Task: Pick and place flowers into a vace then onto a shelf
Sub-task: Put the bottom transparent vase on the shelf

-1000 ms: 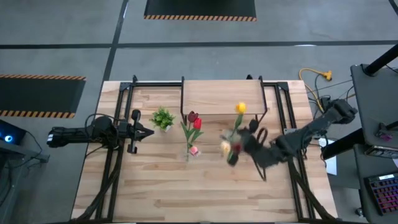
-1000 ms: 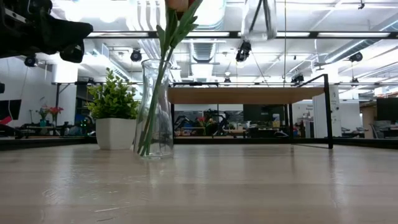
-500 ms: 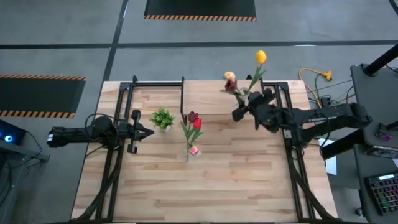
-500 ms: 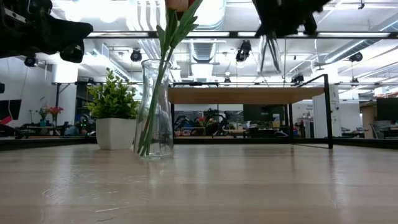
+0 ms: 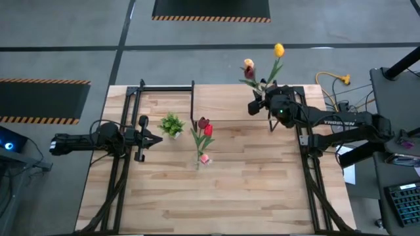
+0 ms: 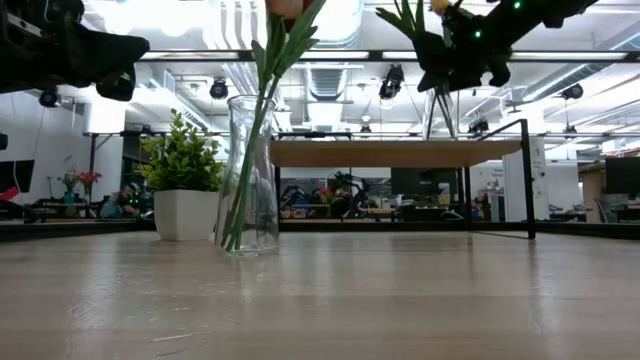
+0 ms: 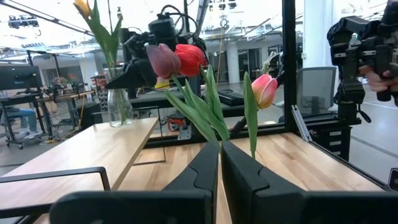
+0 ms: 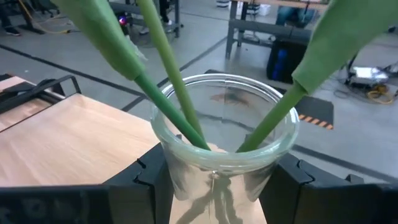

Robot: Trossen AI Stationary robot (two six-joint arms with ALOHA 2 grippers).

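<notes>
My right gripper [image 5: 261, 105] is shut on a clear glass vase [image 6: 437, 112] that holds a yellow tulip [image 5: 279, 50] and a peach one [image 5: 249, 65]. It stands over the right part of the light-wood shelf [image 5: 226, 102] at the table's far side. A second glass vase [image 6: 250, 175] stands on its base at the table's middle [image 5: 202, 157], holding red, maroon and pink tulips [image 7: 186, 62]. My left gripper [image 5: 157, 138] waits shut, to the left of that vase. My right gripper pinches the vase's neck [image 8: 217, 168] just below the rim between its two fingers [image 8: 149, 177]. It comes level from the table's right. The vase is upright, its base [image 6: 437, 135] down at the shelf board; I cannot tell whether it rests there.
A small bushy green plant in a white pot [image 5: 172, 124] stands between my left gripper and the middle vase. Black metal frame rails [image 5: 125, 170] run along the table's left and right sides. The near half of the tabletop [image 5: 216, 196] is bare wood.
My right gripper has carried the vase of tulips from the table's middle right toward the far edge and turned to point left. The vase went from tilted to upright over the shelf, then came down until its base is level with the shelf board.
</notes>
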